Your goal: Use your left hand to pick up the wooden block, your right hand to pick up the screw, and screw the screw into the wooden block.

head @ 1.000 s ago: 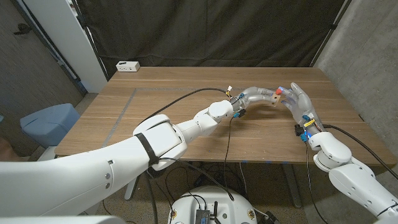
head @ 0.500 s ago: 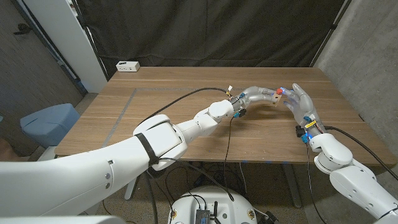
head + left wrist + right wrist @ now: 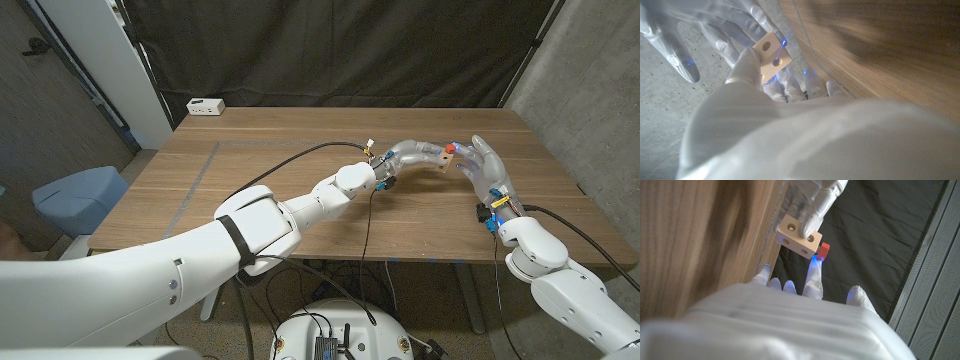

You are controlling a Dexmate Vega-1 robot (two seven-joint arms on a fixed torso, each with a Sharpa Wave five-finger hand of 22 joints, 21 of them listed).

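The left hand [image 3: 415,155] reaches out across the wooden counter [image 3: 250,180] toward its right half, and it grips the wooden block [image 3: 441,156] between its fingertips, lifted clear of the surface. In the left wrist view the block [image 3: 771,56] shows a pale face with two round holes, a fingertip pressed against one side of it. The right wrist view catches the block [image 3: 800,239] from another side, again with holes showing and a finger of the left hand laid over one of them.

Over on the right, the right hand [image 3: 487,172] stands upright just beside the block, its fingers reaching up and toward it. At its fingertips sits the screw [image 3: 456,146], a small red piece right against the block's right end. The right wrist view shows the red screw [image 3: 824,250] just beyond the block's corner, close to the right hand's fingertips [image 3: 812,275]; whether the hand pinches it or merely touches it cannot be told from these views.

Far back at the counter's left corner lies a white power strip [image 3: 205,106]. A black cable [image 3: 300,155] arcs along the left forearm above the counter.
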